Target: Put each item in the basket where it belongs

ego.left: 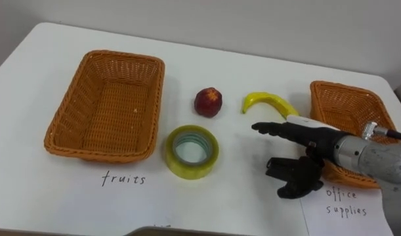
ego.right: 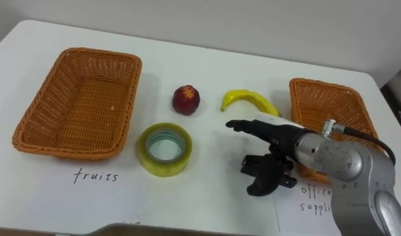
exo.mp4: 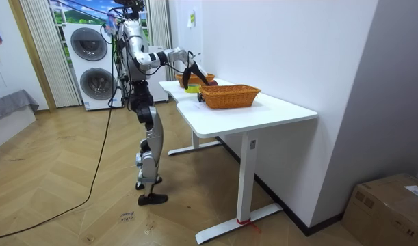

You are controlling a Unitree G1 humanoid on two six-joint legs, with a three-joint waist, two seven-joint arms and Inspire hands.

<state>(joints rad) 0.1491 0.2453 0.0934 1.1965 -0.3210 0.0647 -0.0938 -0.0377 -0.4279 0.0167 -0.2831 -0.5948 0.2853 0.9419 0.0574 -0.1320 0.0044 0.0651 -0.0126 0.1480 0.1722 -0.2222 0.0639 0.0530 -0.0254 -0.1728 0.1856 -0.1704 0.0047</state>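
While the robot stands at one long side of the white table [ego.left: 233, 200], its right hand [ego.left: 306, 136] hangs over the tabletop, fingers loosely outstretched and grasping nothing. The hand sits just on the near side of the yellow banana [ego.left: 269, 103] and partly overlaps the right wicker basket [ego.left: 348, 105]. A red apple [ego.left: 208, 102] lies beside the banana, and a yellow-green roll of tape [ego.left: 191, 151] rests nearer the robot. All three lie on the bare table between that basket and the left wicker basket [ego.left: 63, 121].
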